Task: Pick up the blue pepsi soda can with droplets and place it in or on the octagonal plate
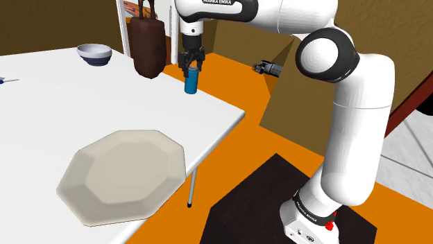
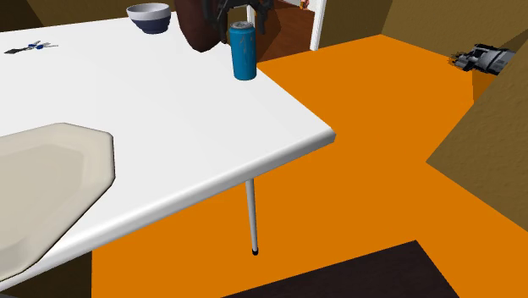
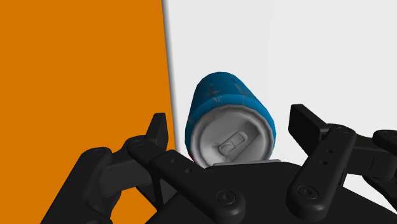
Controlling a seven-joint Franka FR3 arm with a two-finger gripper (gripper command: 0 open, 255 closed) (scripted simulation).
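Squarely over can [image 1: 191, 82], hanging with gripper [image 1: 191, 66] pointed straight down and jaws spread wide, flanking its top without touching, grasping nothing yet; with can upright on table [image 1: 83, 104] close to its edge beside orange floor [image 1: 243, 145], so probably best taken from above to avoid nudging it off; well apart from plate [image 1: 121, 177] at the table's near end in the shoulder view; calls for lowering, then closing.

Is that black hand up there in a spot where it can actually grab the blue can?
Probably yes. The fingers stand open on either side of the upright can, just above it, and the brown bag beside it stands apart.
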